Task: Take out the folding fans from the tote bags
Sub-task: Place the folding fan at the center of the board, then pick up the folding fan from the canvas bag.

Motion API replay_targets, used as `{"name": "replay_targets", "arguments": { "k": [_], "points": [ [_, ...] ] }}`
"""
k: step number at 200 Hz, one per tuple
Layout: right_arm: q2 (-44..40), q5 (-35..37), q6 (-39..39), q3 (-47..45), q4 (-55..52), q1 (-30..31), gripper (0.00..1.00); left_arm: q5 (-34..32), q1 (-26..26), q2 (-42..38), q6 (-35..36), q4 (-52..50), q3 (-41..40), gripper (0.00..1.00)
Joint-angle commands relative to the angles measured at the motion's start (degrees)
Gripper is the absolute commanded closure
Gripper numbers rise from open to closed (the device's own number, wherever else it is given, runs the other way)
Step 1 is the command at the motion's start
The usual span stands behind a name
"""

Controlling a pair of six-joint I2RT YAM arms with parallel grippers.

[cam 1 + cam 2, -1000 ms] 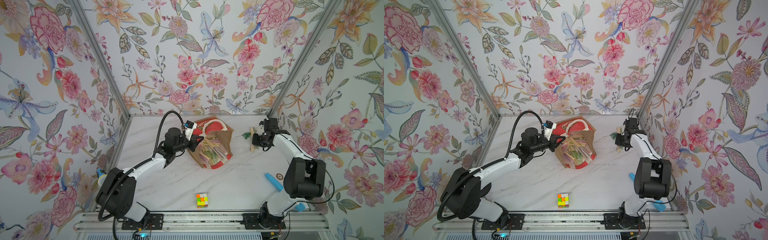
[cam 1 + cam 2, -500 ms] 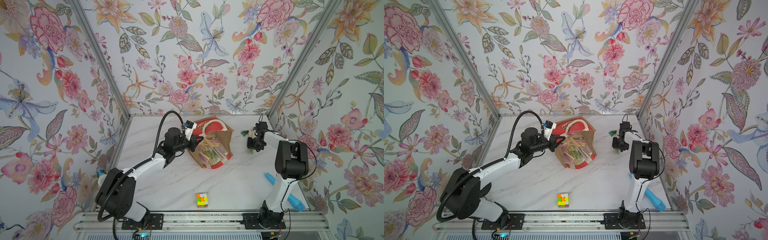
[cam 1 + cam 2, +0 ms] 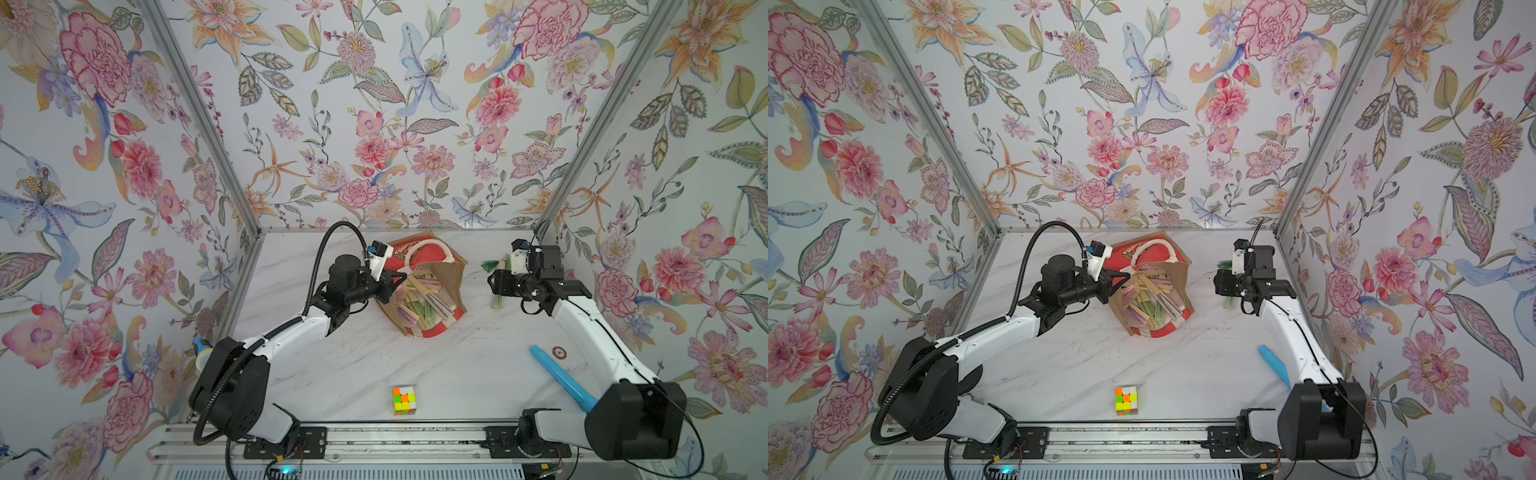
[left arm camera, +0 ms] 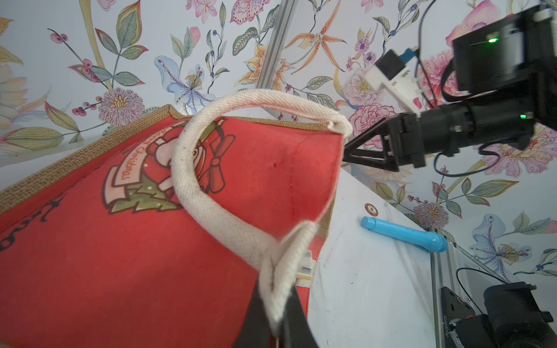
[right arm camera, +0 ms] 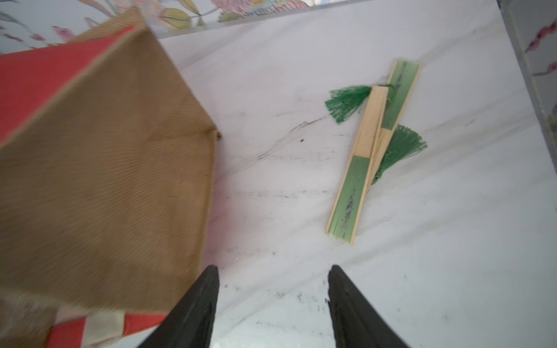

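so, mid-worktop, white marble-look slab with grey veins and a few dark scuffs: boxy tote bag with coarse brown jute sides, smooth red panels and red-and-white striped trim along the near bottom edge. printed badge with "christmas" lettering on the red face in the left wrist view. mouth gaping toward both top views and stuffed with closed folding fans: slim flat bundles of pale bamboo slats, pleats in green, pink and purple, jumbled at all angles inside the bag. can't count them, too tangled.

left gripper clamped tight on the cream woven handle, with thick round rope pinched into a fold between the black fingers, right by the bag's rim.

right gripper spread apart and empty, two pointed black fingers hovering over bare marble beside the bag's jute side. just ahead of the fingertips, not between them: two loose fans, already out of the bag, flat on the worktop near the right wall. crossed and touching, upper over lower. pale wood at one end, green paper with dark specks at the other, plus a fluffy green tassel apiece.

also lying around: long smooth light-blue plastic tube by the right arm, small brown ring-shaped disc just beside its far tip, and a bright colour cube near the front edge.
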Motion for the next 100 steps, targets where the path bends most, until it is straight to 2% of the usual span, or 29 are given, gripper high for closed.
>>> {"name": "replay_targets", "arguments": {
  "k": [1, 20, 46, 77, 100],
  "points": [
    [-7.7, -7.8, -5.1, -5.3, -1.4, 4.5, 0.4, 1.8, 0.7, -0.6, -1.8, -0.2, 2.1, 1.0],
    [-14.0, -7.3, -7.1, -9.7, 1.6, 11.2, 0.39, 2.1, 0.7, -0.4, -2.1, -0.5, 2.4, 1.0],
    [-17.2, -0.4, -7.7, -14.9, 10.3, 19.4, 0.38, 2.6, 0.7, -0.3, -2.9, 0.1, 2.0, 1.0],
    [-14.5, 10.1, -11.5, -18.7, 21.8, 29.5, 0.38, 3.5, 0.7, -0.3, -4.2, 1.1, 1.4, 1.0],
    [-9.0, 13.1, -14.0, -18.9, 26.3, 31.3, 0.38, 4.0, 0.8, 0.0, -4.4, 1.1, 1.5, 1.0]
  ]
}}
